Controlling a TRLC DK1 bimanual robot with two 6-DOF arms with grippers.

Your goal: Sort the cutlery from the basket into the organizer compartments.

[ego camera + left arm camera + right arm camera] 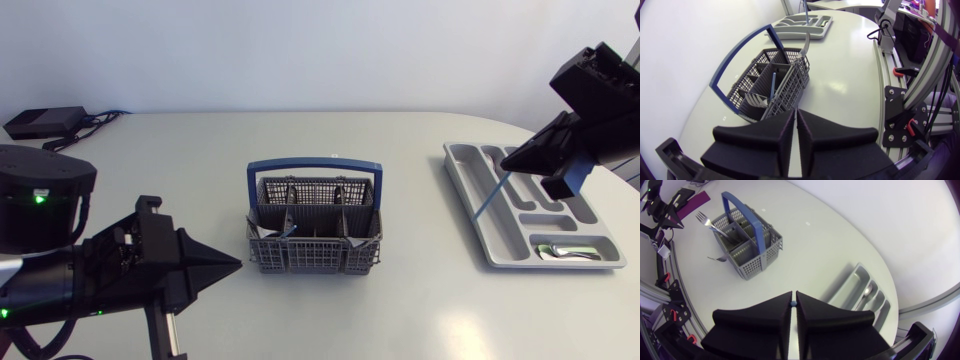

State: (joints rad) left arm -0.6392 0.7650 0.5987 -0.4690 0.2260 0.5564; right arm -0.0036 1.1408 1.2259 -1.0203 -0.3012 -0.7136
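Blue utensil: thin and tilted, pinched at its upper end in the right claw, which is closed on it. In the right wrist view only a blue tip shows between the fingertips. The utensil hangs over the long compartments of the organizer; can't tell if its lower end touches. The organizer sits at the right end of the worktop, with silver cutlery lying in its nearest cross compartment.

The basket is grey mesh with an upright blue handle. It stands mid-worktop, well apart from the organizer. A fork sticks out of it tines-up, and a second blue piece stands in another compartment.

The left claw is closed on nothing, fingers together. It is near the front left of the basket, tip pointing at it, not touching.

A black box sits at the far left corner.
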